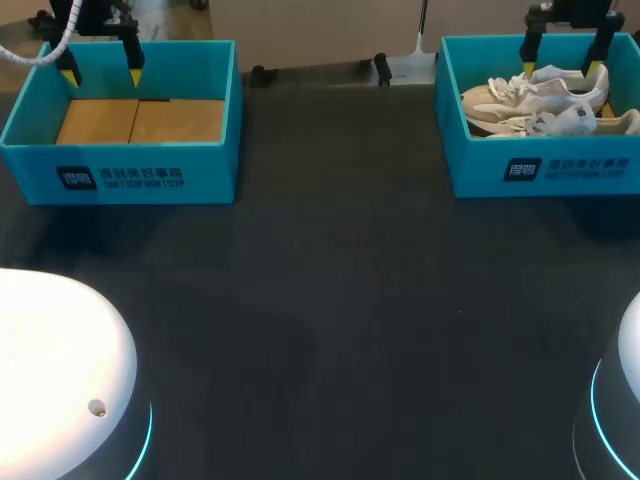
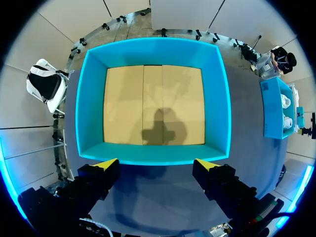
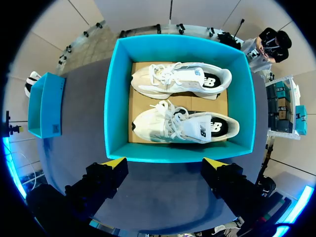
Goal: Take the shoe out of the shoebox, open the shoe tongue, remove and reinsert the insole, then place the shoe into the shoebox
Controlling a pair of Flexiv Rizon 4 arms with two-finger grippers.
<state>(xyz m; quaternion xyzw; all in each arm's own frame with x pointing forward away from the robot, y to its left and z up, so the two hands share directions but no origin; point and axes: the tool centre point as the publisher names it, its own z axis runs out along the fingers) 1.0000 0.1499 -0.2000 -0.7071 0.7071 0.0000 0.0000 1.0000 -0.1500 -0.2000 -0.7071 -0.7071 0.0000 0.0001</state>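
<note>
Two white sneakers stand on their soles in the teal shoebox (image 1: 545,170) at the back right: one shoe (image 3: 180,79) by the far wall, the other shoe (image 3: 182,126) nearer my right gripper. That right gripper (image 3: 164,162) hovers open above the box's near wall (image 3: 173,153); the head view shows it (image 1: 562,68) over the shoes (image 1: 530,98). A second teal box (image 1: 130,175) stands at the back left, holding only its cardboard floor (image 2: 153,103). My left gripper (image 2: 156,164) hangs open above its near rim (image 2: 153,159), seen in the head view (image 1: 102,75) over the box.
The dark table (image 1: 330,300) stretches between the two boxes and toward the front. White rounded robot bases sit at the front left (image 1: 60,370) and front right (image 1: 625,400). Each wrist view shows the other box off to the side (image 2: 274,108) (image 3: 44,103).
</note>
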